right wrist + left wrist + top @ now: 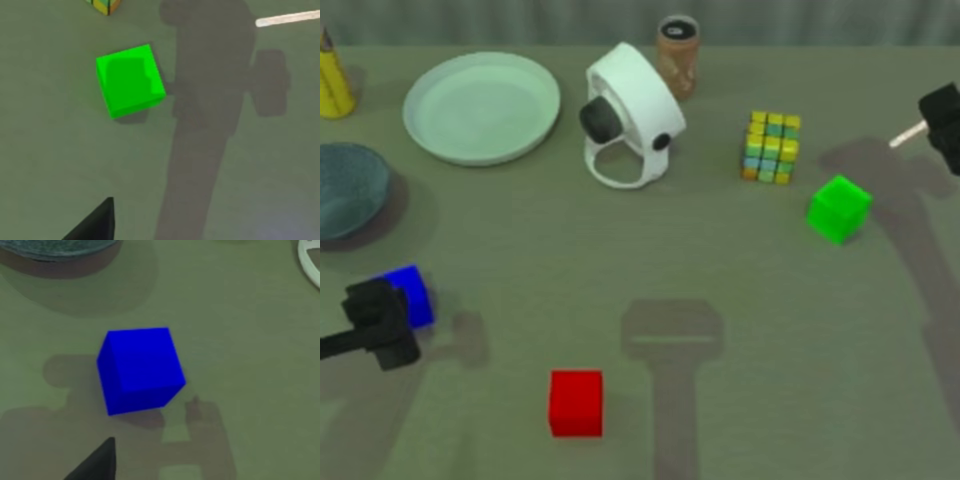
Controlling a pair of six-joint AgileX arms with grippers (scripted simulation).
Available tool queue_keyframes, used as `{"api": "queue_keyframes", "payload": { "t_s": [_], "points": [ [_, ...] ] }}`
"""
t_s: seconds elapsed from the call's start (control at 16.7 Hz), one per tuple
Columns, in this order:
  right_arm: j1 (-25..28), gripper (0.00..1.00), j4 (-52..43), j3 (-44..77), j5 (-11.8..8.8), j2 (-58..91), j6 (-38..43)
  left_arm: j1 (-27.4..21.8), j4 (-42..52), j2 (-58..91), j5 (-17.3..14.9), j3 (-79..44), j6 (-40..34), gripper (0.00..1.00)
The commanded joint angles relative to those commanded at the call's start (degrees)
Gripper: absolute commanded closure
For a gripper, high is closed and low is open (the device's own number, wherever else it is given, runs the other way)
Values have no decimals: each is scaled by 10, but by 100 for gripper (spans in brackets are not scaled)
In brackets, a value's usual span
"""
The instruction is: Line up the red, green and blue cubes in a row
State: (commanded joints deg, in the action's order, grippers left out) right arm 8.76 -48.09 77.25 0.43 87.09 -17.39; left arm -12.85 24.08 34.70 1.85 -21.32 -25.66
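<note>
Top view: the bright red solid cube (575, 403) sits at lower centre-left of the frame, standing alone on the olive-grey table (740, 300). The bright green solid cube (839, 208) lies at right of centre, just below and right of the multicoloured puzzle cube (771, 147), apart from it. The deep blue solid cube (412, 293) is at the left edge, partly covered by the black left gripper (382, 322), which overlaps its lower-left side. Whether that gripper's fingers are spread or pinching cannot be told from any view.

The left wrist view adds what the overhead hides — the blue cube (140, 370) rests flat on the table with its top and two sides exposed and nothing touching them; only one dark fingertip (97, 462) enters at the frame's lower edge, clear of the cube. A grey bowl's rim (55, 247) shows at the upper left.

The right gripper (942, 125) is at the upper right edge of the top view, well apart from the green cube; its finger state cannot be told. The right wrist view shows the green cube (130, 80) at upper left, untouched, with a corner of the puzzle cube (104, 5) above it.

Only the top view shows the pale green plate (481, 107), brown cylindrical can (677, 55) and yellow bottle (332, 75).
</note>
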Motion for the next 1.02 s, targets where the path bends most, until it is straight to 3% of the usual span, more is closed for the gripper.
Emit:
{"api": "queue_keyframes", "payload": {
  "t_s": [0.3, 0.6, 1.02],
  "points": [
    [28, 0, -155, 241, 2, 274, -55, 79, -119, -186, -6, 130, 120, 0],
    [48, 0, -254, 423, 0, 461, -93, 127, -209, -309, -15, 196, 219, 0],
    [54, 0, -285, 483, -1, 518, -105, 140, -241, -347, -19, 213, 257, 0]
  ]
}}
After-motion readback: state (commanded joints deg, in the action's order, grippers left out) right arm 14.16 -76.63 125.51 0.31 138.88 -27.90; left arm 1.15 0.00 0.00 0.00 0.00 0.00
